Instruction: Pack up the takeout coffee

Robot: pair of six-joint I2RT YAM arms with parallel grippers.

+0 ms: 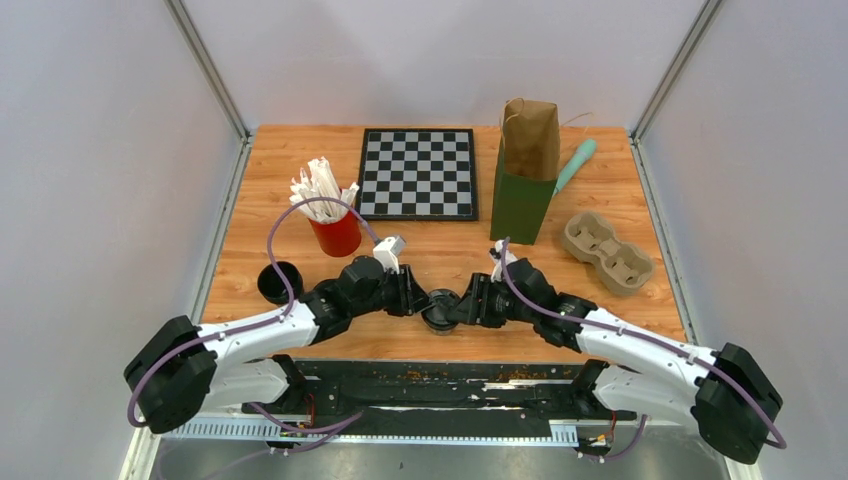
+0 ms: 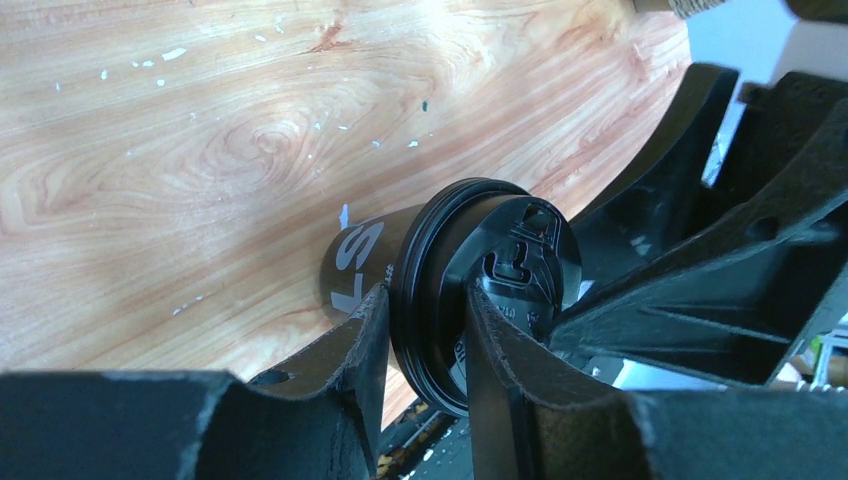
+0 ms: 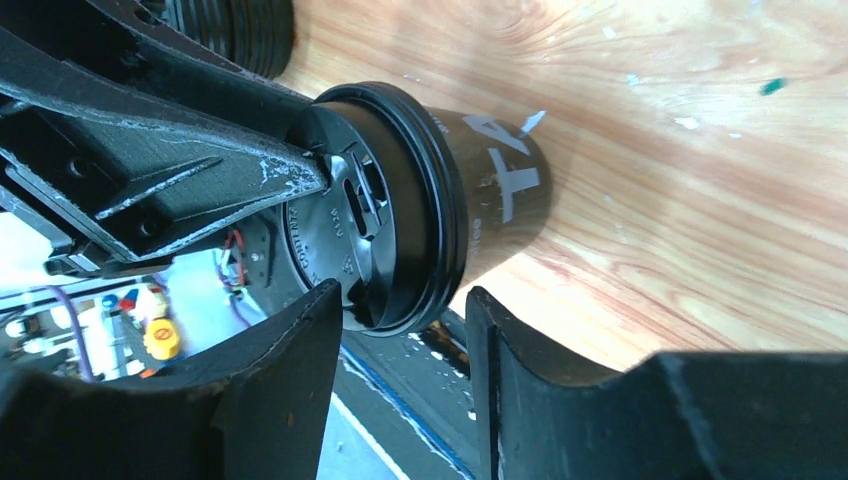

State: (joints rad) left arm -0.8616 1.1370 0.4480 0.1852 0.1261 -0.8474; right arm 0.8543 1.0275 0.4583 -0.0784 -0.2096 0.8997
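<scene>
Left gripper [image 2: 425, 305] is pinching the lid [image 2: 520, 265] of the lower-centre coffee cup [image 1: 438, 314], right gripper [image 3: 403, 300] straddling it, grip unclear; the lid is seated on the cup

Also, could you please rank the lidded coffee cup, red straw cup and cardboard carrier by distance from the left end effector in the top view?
1. Lidded coffee cup, against it, front centre.
2. Red straw cup, back left.
3. Cardboard carrier, far right.

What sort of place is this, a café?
Likely a robot test bench, not a café: white walls box in one table, two arms bolted at its edge, a chessboard beside a paper bag.
</scene>
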